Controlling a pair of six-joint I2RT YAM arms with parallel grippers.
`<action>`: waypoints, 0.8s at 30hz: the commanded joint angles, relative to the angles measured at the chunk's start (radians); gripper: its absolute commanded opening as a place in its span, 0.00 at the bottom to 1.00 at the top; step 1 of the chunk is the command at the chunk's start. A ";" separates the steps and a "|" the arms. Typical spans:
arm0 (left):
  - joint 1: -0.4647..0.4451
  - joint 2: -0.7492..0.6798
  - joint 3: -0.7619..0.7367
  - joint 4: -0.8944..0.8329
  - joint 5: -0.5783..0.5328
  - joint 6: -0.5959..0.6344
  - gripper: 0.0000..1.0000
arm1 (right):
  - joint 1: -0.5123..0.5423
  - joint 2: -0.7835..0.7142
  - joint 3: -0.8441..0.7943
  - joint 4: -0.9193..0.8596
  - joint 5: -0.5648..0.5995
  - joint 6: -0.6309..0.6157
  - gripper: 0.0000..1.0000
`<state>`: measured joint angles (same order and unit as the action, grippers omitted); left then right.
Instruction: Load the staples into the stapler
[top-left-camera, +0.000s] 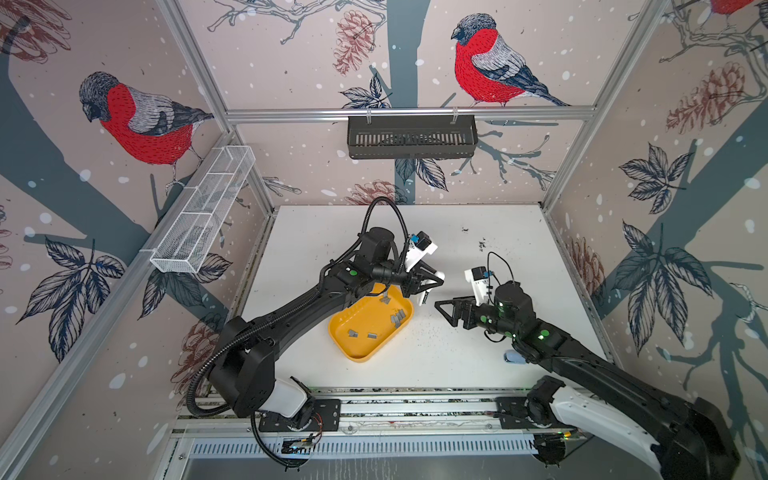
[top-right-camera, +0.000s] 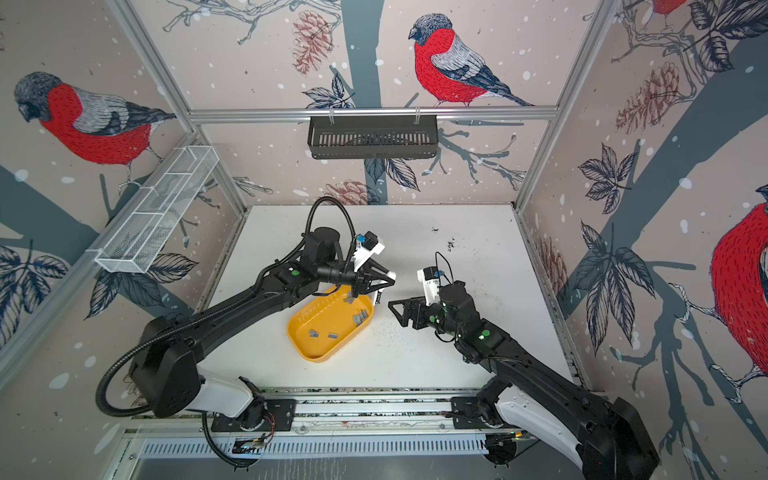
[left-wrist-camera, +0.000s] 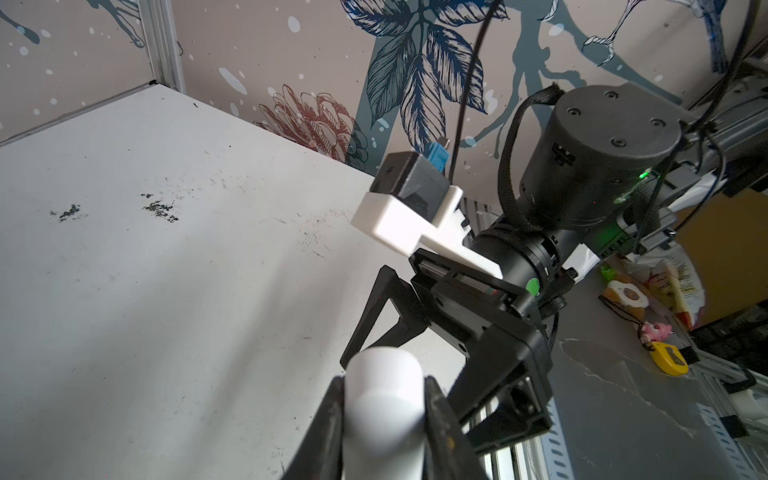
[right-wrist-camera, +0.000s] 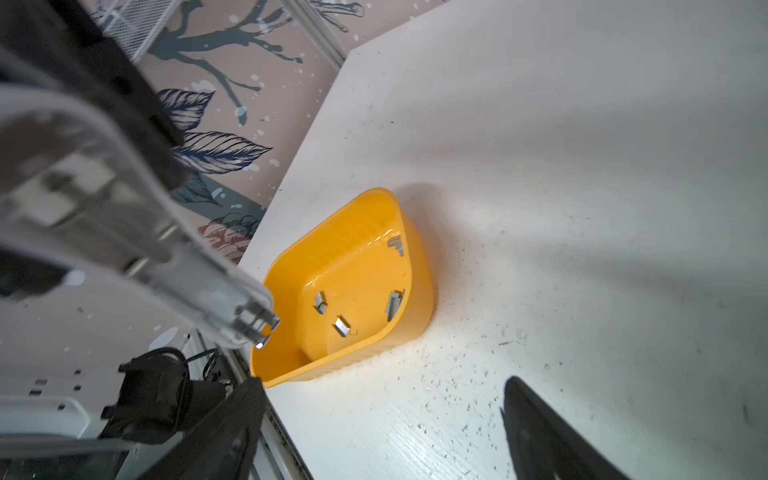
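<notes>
L gripper (left-wrist-camera: 386, 432) is clamping white stapler (left-wrist-camera: 380, 374) just by yellow tray's (right-wrist-camera: 340, 253) far corner. R gripper (right-wrist-camera: 382, 386) is hanging wide open beside tray, empty. Grey staples (right-wrist-camera: 343, 326) are lying loose inside tray.

The table (top-left-camera: 478, 249) lies bare beyond and right of the yellow tray (top-left-camera: 360, 355) but for a blue object under my right arm, so my right gripper (top-left-camera: 448, 315) has clear passage there. My left gripper (top-left-camera: 434, 282), clamping the stapler (top-left-camera: 423, 298), hangs over the tray's far corner and blocks it; the tray's near half is open from above
</notes>
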<state>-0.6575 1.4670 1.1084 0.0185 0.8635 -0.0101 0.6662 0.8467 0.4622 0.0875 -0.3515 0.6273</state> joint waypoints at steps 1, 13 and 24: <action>0.014 -0.001 -0.012 0.163 0.145 -0.113 0.19 | -0.006 -0.063 -0.021 0.109 -0.142 -0.060 0.86; 0.054 -0.034 -0.081 0.486 0.274 -0.404 0.19 | -0.007 0.006 0.000 0.481 -0.316 0.018 0.67; 0.053 -0.037 -0.064 0.476 0.316 -0.448 0.20 | -0.005 0.094 0.092 0.489 -0.326 -0.008 0.52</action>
<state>-0.6060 1.4372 1.0325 0.4431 1.1500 -0.4309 0.6598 0.9340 0.5411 0.5320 -0.6720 0.6273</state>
